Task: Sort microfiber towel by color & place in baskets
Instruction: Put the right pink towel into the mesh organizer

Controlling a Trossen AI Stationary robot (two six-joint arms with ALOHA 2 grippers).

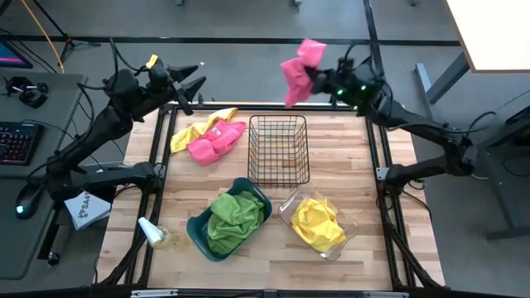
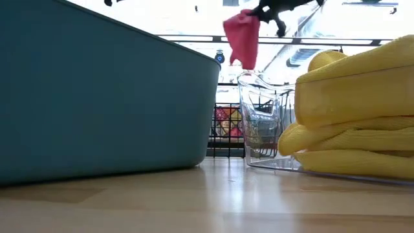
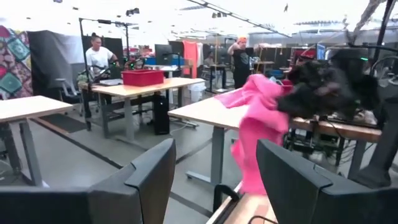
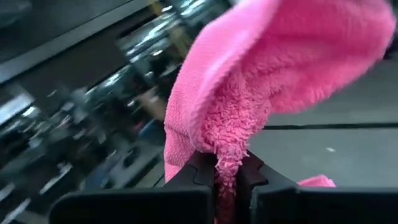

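Note:
My right gripper [image 1: 317, 79] is high over the table's far edge, shut on a pink towel [image 1: 300, 68] that is clear of everything. My left gripper [image 1: 191, 93] hovers open at the far left corner with nothing between its fingers [image 3: 149, 180]; it faces the pink towel [image 3: 258, 124]. A black wire basket [image 1: 279, 149] stands mid-table. Nearer the front, a teal bin [image 1: 199, 232] holds green towels [image 1: 236, 217] and a clear bin [image 1: 346, 225] holds yellow towels [image 1: 316, 222]. A yellow towel [image 1: 195, 132] and a pink towel [image 1: 217, 142] lie heaped on the table. My right gripper pinches a bunched fold of the pink towel [image 4: 227, 163] between its two fingers. The fingers lie about level, pointing toward the table's left. The towel is lifted clear; part of it billows above the fingers and the rest [image 2: 242, 39] hangs below them, slack.
A small bottle [image 1: 154, 233] lies near the table's front left corner. The table's dark frame rails [image 1: 157, 165] run along both sides. A desk with a keyboard [image 1: 16, 141] stands to the left, and people work at benches in the room beyond.

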